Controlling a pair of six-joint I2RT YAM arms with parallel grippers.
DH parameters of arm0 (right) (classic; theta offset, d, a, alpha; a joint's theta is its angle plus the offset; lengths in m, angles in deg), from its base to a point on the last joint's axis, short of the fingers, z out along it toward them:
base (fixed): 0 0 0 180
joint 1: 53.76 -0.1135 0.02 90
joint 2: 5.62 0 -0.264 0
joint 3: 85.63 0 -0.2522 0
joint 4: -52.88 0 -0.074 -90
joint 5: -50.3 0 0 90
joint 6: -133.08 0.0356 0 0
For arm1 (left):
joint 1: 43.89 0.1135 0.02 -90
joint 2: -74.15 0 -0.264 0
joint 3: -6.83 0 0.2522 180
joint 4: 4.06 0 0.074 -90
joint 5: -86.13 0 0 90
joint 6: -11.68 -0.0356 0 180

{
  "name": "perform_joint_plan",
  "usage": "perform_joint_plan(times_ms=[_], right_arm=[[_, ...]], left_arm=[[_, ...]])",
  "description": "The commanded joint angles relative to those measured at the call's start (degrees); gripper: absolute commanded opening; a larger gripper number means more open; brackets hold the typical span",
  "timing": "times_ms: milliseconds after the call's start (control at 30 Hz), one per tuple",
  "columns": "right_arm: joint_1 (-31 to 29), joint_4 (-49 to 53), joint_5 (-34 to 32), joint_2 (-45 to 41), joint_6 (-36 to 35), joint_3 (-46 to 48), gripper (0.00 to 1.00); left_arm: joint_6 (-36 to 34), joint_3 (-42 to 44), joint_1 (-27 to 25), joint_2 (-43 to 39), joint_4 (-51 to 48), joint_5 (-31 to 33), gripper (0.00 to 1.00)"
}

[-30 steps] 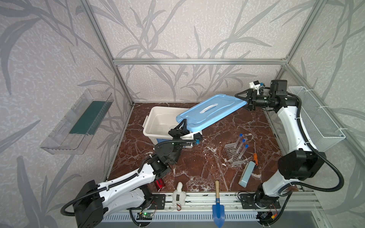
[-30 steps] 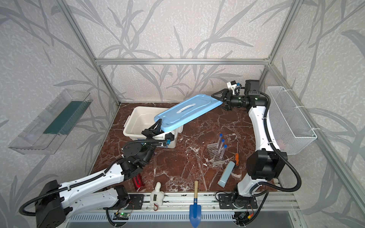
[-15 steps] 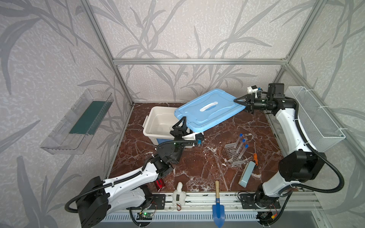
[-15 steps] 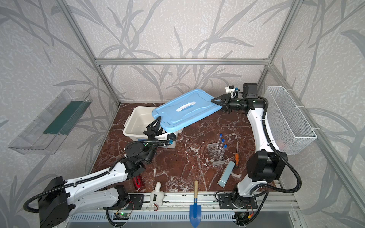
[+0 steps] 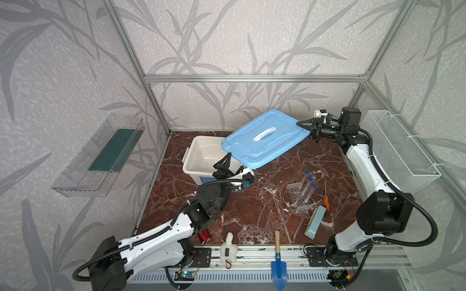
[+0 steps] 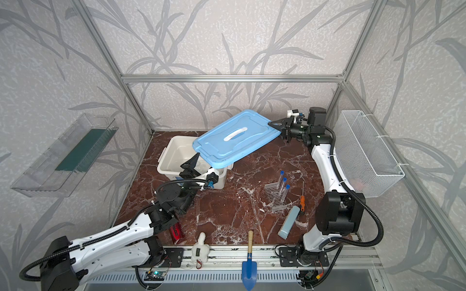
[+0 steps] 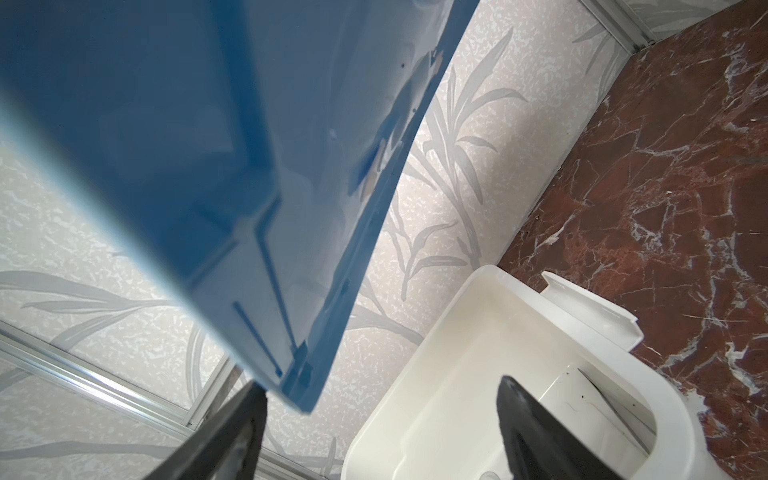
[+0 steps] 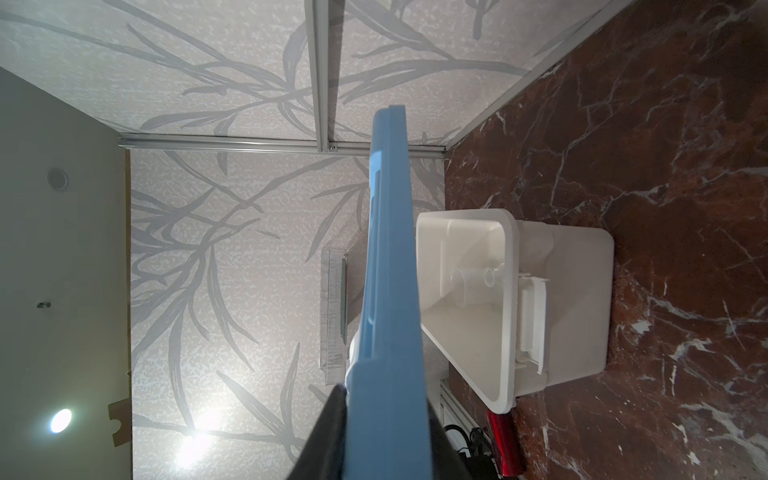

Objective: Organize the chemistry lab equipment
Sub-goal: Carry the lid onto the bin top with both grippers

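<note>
A blue lid (image 5: 264, 137) (image 6: 234, 137) hangs tilted over the open white bin (image 5: 187, 161) (image 6: 164, 161). My right gripper (image 5: 303, 126) (image 6: 274, 125) (image 8: 386, 399) is shut on the lid's far right edge (image 8: 388, 291). Just under the lid's near corner (image 7: 208, 166) my left gripper (image 5: 224, 161) (image 6: 191, 162) (image 7: 382, 384) stands open over the bin, holding nothing. Inside the bin a clear beaker (image 8: 469, 284) lies beside a small clear bottle (image 8: 492, 274). Three blue-capped tubes (image 5: 309, 187) (image 6: 283, 187) lean on the clear rack (image 5: 296, 194) at the right of the table.
An orange-handled tool (image 5: 326, 201) and a grey-blue box (image 5: 315, 221) lie near the rack. A red canister (image 5: 204, 235), a white figure (image 5: 228, 249) and a blue trowel (image 5: 278, 262) sit at the front. A wire basket (image 5: 401, 151) hangs on the right wall and a clear shelf (image 5: 100, 153) on the left wall.
My left gripper has opened and let go of the lid's near corner. My right gripper has shut on the lid's far right edge; the lid now lies flatter.
</note>
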Motion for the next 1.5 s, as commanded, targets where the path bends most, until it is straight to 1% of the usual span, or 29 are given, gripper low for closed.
perform_joint_plan(times_ms=[0, 33, 100, 133, 167, 267, 300, 333, 367, 400, 467, 533, 567, 600, 633, 733, 800, 833, 900, 1000, 1067, 1100, 1133, 1167, 1233, 1333, 1367, 1467], right_arm=[[0.47, -16.49, -4.64, -2.18, 4.91, 0.51, 0.15], [0.46, -19.54, -5.95, -2.18, 7.24, 0.93, 0.13], [0.47, -23.56, -8.26, -1.85, 10.69, 1.11, 0.10], [0.42, -24.88, -9.24, -1.62, 11.64, 0.92, 0.09], [0.30, -25.02, -9.65, -1.36, 11.66, 0.40, 0.08], [-0.48, -25.31, -9.21, -0.70, 11.64, -0.47, 0.07], [-0.74, -25.44, -9.06, -0.85, 11.47, -0.25, 0.06], [-1.04, -26.34, -9.14, -1.26, 11.28, 0.20, 0.06], [-1.11, -27.04, -9.12, -1.66, 11.05, 0.45, 0.05], [-1.20, -27.01, -9.37, -2.18, 10.74, 0.70, 0.05], [-1.20, -28.75, -10.55, -3.54, 11.72, 2.20, 0.05], [-1.48, -32.99, -12.70, -5.18, 13.98, 4.37, 0.05], [-1.78, -34.80, -13.83, -6.06, 14.71, 5.76, 0.05], [-2.83, -35.88, -15.42, -7.37, 14.64, 7.35, 0.05], [-4.24, -35.91, -16.88, -8.66, 13.02, 8.68, 0.05], [-9.10, -33.52, -23.32, -13.80, 7.05, 12.77, 0.05], [-12.77, -34.50, -28.92, -16.80, 4.47, 16.26, 0.05], [-14.77, -35.46, -31.55, -18.06, 3.71, 18.05, 0.04], [-18.36, -37.00, -34.96, -19.58, 2.23, 20.71, 0.04], [-24.13, -38.07, -38.77, -20.39, -0.70, 23.34, 0.04], [-27.55, -39.64, -41.39, -19.88, -1.47, 24.72, 0.03], [-29.27, -41.40, -43.25, -19.40, -1.69, 25.54, 0.03], [-30.64, -42.63, -44.42, -18.88, -1.81, 26.12, 0.03], [-31.68, -43.02, -45.64, -18.39, -2.08, 26.55, 0.03], [-35.16, -45.64, -48.84, -16.63, -2.60, 27.44, 0.03], [-38.58, -47.81, -51.88, -13.41, -4.09, 26.66, 0.03], [-39.15, -47.74, -52.07, -12.29, -4.22, 25.99, 0.03], [-39.98, -52.49, -52.75, -9.65, -2.93, 25.69, 0.02]], left_arm=[[3.42, 0.46, -0.13, -1.76, 5.11, -0.60, 0.90], [1.20, 1.34, -0.13, -1.49, 6.32, -0.95, 0.90], [-0.50, 2.54, -0.13, -0.93, 10.39, -0.67, 0.91], [-1.12, 3.11, -0.13, -0.94, 11.87, -0.85, 0.94], [-0.57, 3.17, -0.04, -1.06, 12.46, -0.64, 0.95], [4.62, 2.12, 0.45, -2.42, 11.23, 0.97, 0.98], [7.67, 0.95, 0.58, -3.34, 9.21, 2.00, 0.99], [12.23, -1.04, 0.58, -4.73, 4.68, 2.14, 0.99], [16.41, -2.44, 0.70, -6.42, 0.13, 0.83, 0.99], [21.99, -4.31, 1.39, -8.20, -4.89, -1.15, 0.99], [33.85, -8.55, 2.56, -10.38, -13.22, -1.63, 0.99], [45.43, -14.89, 4.37, -11.56, -24.74, -2.97, 0.99], [49.98, -18.12, 5.63, -11.50, -29.55, -3.41, 0.99], [56.44, -22.20, 6.92, -11.21, -36.05, -3.29, 0.99], [63.48, -25.53, 8.28, -10.90, -41.53, -3.20, 0.99], [79.69, -32.96, 13.60, -8.91, -55.99, -9.80, 0.99], [87.51, -37.01, 17.19, -6.49, -64.83, -14.62, 0.99], [89.94, -37.51, 19.13, -5.72, -66.81, -17.69, 0.99], [92.25, -36.80, 22.56, -5.72, -67.12, -22.16, 0.99], [92.18, -37.06, 28.44, -5.66, -69.96, -24.19, 0.99], [92.20, -36.66, 34.58, -4.39, -71.68, -28.91, 0.99], [93.48, -35.77, 37.82, -3.81, -72.13, -31.45, 0.99], [93.73, -34.19, 40.48, -3.87, -70.44, -33.88, 0.99], [93.89, -32.96, 42.05, -3.94, -69.15, -34.98, 0.99], [93.78, -31.27, 45.39, -3.37, -68.00, -34.86, 0.99], [94.89, -28.45, 49.42, -2.11, -65.54, -35.96, 0.99], [95.10, -27.54, 49.76, -1.92, -64.64, -36.14, 0.99], [94.04, -25.08, 49.87, -2.71, -61.84, -35.82, 0.99]])
